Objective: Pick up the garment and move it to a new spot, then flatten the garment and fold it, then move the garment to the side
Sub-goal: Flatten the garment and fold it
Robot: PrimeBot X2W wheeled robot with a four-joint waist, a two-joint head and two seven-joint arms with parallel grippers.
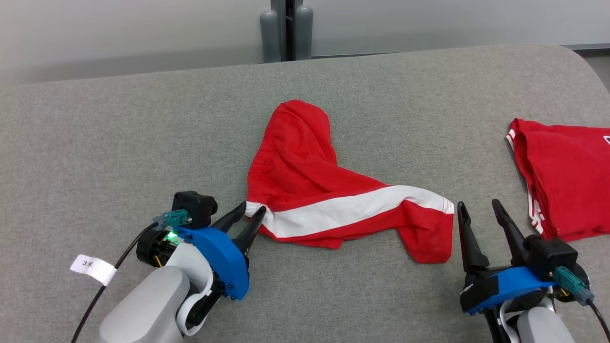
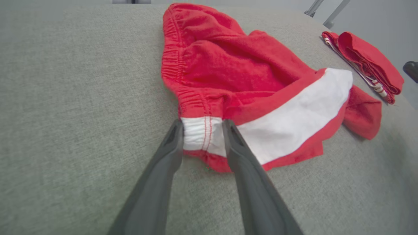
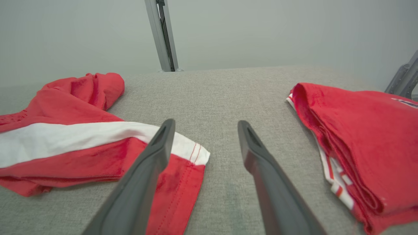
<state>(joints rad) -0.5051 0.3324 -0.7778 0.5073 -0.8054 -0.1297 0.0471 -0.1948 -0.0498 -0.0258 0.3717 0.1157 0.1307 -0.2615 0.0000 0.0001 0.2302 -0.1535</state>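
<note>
**Red shorts [image 1: 305, 190] with white stripe: position against the claws**

Lay crumpled near the middle of the grey cushion [image 1: 143, 143], with the gathered waistband running along its left side. Stretched one leg out to the right, white stripe running along it to the hem.

Flanked at the white waistband corner by the left claw [image 1: 252, 208], one dark finger on each side of that corner. Touched the cloth with both fingers, tips low at the cushion. Could not be judged pinched or merely straddled.

Ended at the leg hem just beside the right claw [image 1: 477, 204], spread wide and empty. Sat with the hem corner in the gap between that claw's fingers in the right wrist view.

Lay well apart from a second red garment [image 1: 567, 176], folded, at the cushion's right edge.
</note>
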